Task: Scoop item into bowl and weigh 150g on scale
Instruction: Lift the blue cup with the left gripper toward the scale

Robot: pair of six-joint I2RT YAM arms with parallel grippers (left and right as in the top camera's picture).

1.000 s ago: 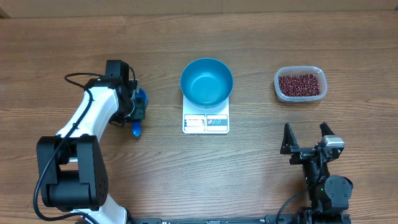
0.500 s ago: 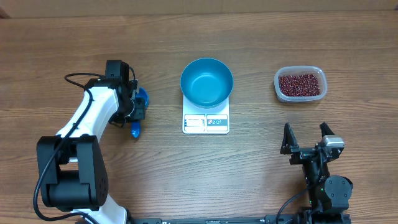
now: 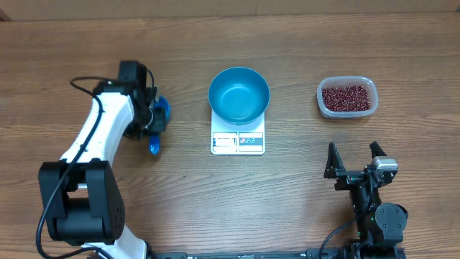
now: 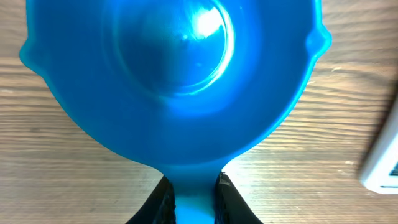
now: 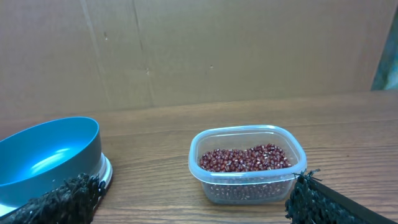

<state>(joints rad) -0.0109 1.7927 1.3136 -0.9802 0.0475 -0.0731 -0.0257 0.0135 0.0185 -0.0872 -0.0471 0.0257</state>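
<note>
The empty blue bowl (image 3: 238, 94) stands on the white scale (image 3: 238, 142) at the table's middle, and shows at the left of the right wrist view as well (image 5: 46, 158). The item, red-brown beans (image 3: 348, 97), fills a clear tub (image 5: 245, 158) at the back right. My left gripper (image 3: 152, 129) is shut on the handle of a small blue scoop (image 3: 161, 113), left of the scale. In the left wrist view the scoop's empty cup (image 4: 174, 81) fills the frame, its handle pinched in the left gripper (image 4: 194, 199). My right gripper (image 3: 354, 160) stands open near the front right, nothing between its fingers.
The clear tub's rim (image 3: 346, 80) sits well right of the scale. A corner of the scale (image 4: 382, 168) shows just right of the scoop. A cardboard wall (image 5: 199, 50) closes off the far side of the table. A black cable (image 3: 86, 88) loops by the left arm.
The left jaws have closed on the scoop's handle, and the left arm has risen slightly with the scoop. The right arm has not moved.
</note>
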